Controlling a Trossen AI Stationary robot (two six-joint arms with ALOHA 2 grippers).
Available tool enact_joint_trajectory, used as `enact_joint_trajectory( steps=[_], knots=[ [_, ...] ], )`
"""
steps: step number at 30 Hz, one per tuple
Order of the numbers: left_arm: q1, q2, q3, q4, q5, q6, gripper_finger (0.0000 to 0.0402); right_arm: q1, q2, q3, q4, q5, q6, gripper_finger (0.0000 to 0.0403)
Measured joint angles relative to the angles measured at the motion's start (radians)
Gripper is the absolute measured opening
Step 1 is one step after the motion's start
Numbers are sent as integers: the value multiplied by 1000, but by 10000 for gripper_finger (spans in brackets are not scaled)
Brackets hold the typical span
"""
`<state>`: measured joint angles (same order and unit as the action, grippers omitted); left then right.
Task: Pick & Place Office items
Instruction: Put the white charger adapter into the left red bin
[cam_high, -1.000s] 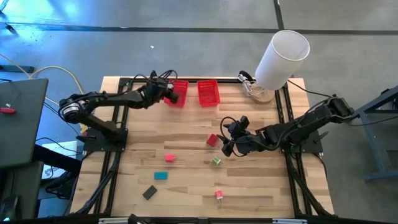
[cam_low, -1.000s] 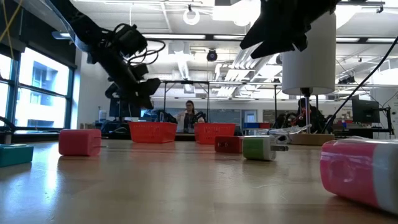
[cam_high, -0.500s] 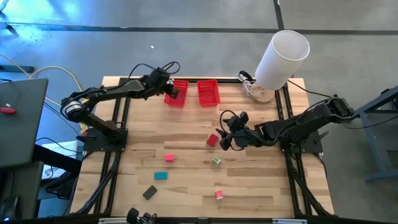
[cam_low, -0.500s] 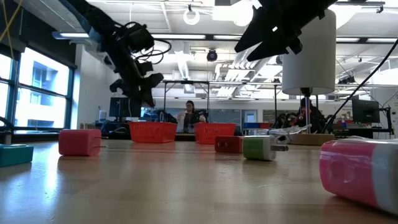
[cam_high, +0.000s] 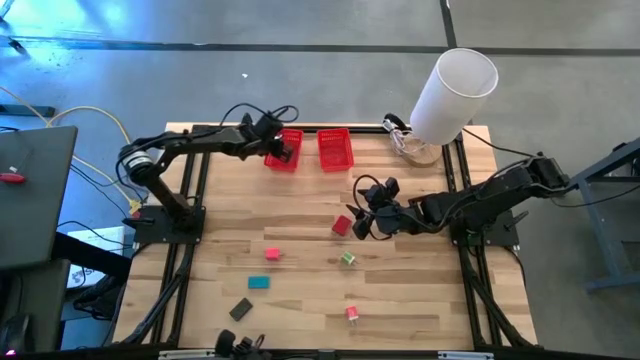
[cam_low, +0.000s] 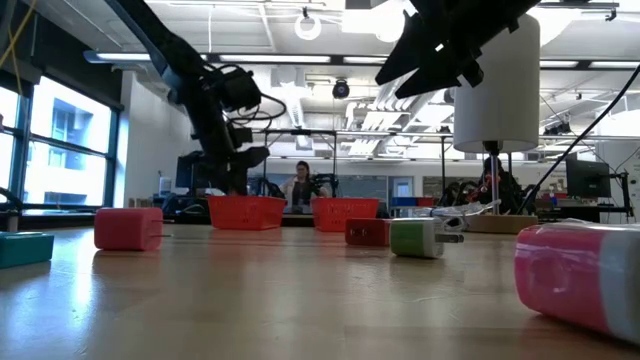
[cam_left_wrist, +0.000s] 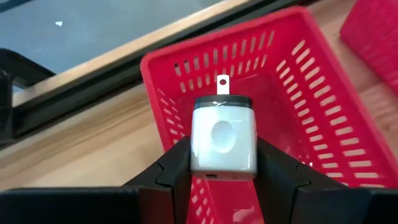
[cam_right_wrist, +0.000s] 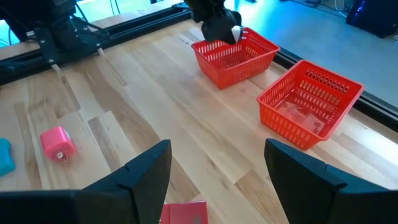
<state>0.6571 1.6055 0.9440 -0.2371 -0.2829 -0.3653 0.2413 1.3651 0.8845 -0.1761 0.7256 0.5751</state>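
The left gripper (cam_left_wrist: 222, 163) pinches a small white plastic plug-in charger block (cam_left_wrist: 223, 140) between its fingers, held above the left red mesh basket (cam_left_wrist: 311, 81) at the far edge of the wooden surface (cam_high: 300, 250). The right gripper (cam_right_wrist: 214, 168), fingers spread and holding nothing, hovers mid-surface over a small red block (cam_high: 341, 225). Pink (cam_high: 273, 256), teal (cam_high: 259, 283), green (cam_high: 347, 259) and dark grey (cam_high: 240, 309) pieces lie loose nearer the front.

A white plug block (cam_left_wrist: 223, 138) hides part of the left red basket's (cam_left_wrist: 311, 81) floor; its lower edge shows between the left claw's (cam_left_wrist: 224, 180) fingers. In the right wrist view, a red block (cam_right_wrist: 184, 213) is cut off at six o'clock. Beyond the table (cam_low: 300, 300), a person (cam_low: 301, 184) sits half-hidden behind the baskets.
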Motion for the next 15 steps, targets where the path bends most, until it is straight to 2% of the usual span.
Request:
enact_joint_trajectory(
  steps=[15],
  knots=[
    [-7, 94, 0, 59, 0, -1, 127, 1, 0, 0, -1, 0, -4, 247]
  ],
)
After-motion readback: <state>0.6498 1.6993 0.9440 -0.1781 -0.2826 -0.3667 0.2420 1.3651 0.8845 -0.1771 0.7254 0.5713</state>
